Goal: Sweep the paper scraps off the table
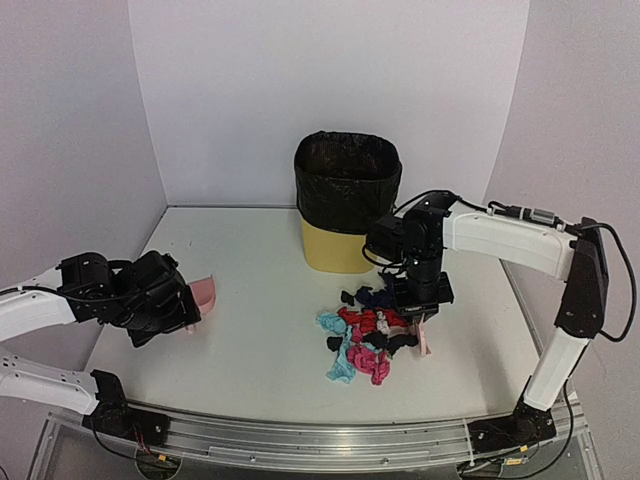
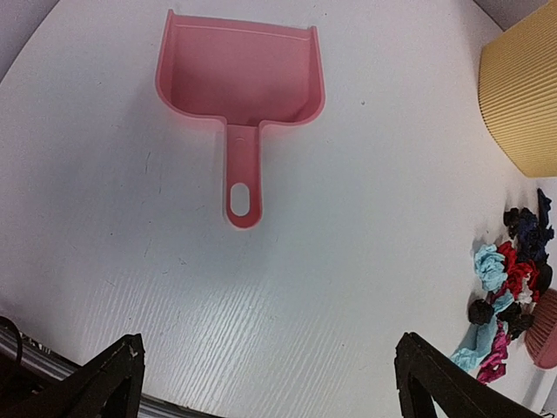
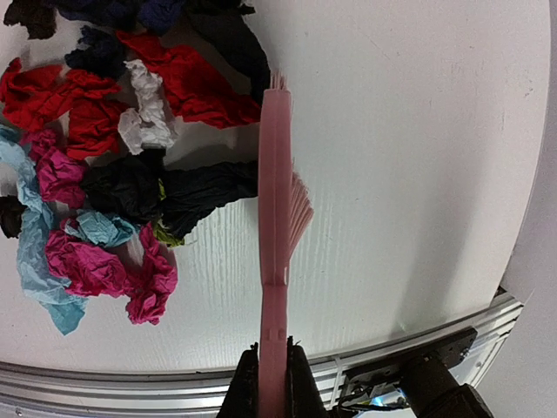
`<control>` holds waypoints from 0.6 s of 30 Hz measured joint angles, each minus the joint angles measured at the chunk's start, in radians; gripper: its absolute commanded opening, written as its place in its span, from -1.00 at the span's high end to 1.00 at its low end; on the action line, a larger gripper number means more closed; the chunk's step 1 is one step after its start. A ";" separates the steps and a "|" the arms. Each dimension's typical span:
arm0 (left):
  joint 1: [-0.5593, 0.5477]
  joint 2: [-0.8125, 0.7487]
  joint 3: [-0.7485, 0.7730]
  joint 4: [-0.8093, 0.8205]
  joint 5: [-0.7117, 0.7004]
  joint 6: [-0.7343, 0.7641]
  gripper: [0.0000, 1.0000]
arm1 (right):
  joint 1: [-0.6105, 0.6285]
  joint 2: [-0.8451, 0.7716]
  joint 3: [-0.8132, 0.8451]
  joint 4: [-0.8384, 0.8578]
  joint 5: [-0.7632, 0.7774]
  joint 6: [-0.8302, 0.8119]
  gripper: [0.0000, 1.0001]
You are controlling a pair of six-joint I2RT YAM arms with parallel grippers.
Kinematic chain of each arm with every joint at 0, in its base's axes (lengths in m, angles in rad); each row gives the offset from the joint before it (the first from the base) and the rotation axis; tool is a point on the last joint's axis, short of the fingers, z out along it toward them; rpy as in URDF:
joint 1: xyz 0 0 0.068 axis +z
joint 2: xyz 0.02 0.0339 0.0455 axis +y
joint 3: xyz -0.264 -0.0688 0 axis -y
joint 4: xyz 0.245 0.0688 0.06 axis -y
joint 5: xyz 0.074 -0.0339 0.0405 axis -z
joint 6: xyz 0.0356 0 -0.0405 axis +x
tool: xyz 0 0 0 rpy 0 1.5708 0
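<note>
Beside paper scraps (image 1: pixel 368 335), right claw (image 3: pixel 271 370) clamps pink brush (image 3: pixel 275 174); left claw (image 2: pixel 270 357) spread.

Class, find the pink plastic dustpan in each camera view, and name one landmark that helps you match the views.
Top external: the pink plastic dustpan lies at the left, partly hidden behind the left arm.
Left wrist: the dustpan sits upper centre, handle pointing down.
Right wrist: not in it.
Shared landmark: the pile of crumpled coloured paper scraps, visible in all three views.
</note>
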 measured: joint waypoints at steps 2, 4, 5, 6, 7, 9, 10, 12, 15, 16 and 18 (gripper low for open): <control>0.000 0.002 -0.006 0.001 0.000 -0.003 -0.99 | 0.001 -0.004 0.003 0.005 -0.007 -0.005 1.00; 0.000 0.010 -0.009 0.005 0.001 -0.003 -0.99 | 0.001 -0.023 -0.009 0.012 -0.007 -0.008 1.00; 0.000 0.019 -0.009 0.007 0.002 -0.002 -0.99 | 0.001 -0.040 -0.019 0.014 -0.007 -0.008 1.00; 0.000 0.033 -0.009 0.013 0.003 0.003 -0.99 | 0.001 -0.069 -0.039 0.022 -0.007 -0.008 1.00; 0.000 0.049 -0.009 0.019 0.007 0.007 -0.99 | 0.001 -0.104 -0.058 0.024 -0.004 -0.007 1.00; 0.000 0.085 -0.008 0.027 0.015 0.014 -0.99 | 0.001 -0.174 -0.087 0.022 0.011 0.000 1.00; 0.001 0.108 -0.006 0.031 0.020 0.020 -0.98 | 0.001 -0.212 -0.100 0.021 0.026 0.009 1.00; 0.006 0.154 0.010 0.033 0.027 0.035 -0.97 | 0.001 -0.278 -0.122 0.019 0.065 0.031 1.00; 0.039 0.216 0.044 0.046 0.043 0.069 -0.96 | 0.000 -0.364 -0.146 0.016 0.135 0.063 1.00; 0.059 0.227 0.048 0.059 0.050 0.086 -0.96 | -0.001 -0.389 -0.152 0.015 0.164 0.070 1.00; 0.115 0.244 0.050 0.097 0.077 0.141 -0.94 | -0.004 -0.428 -0.158 0.012 0.218 0.080 1.00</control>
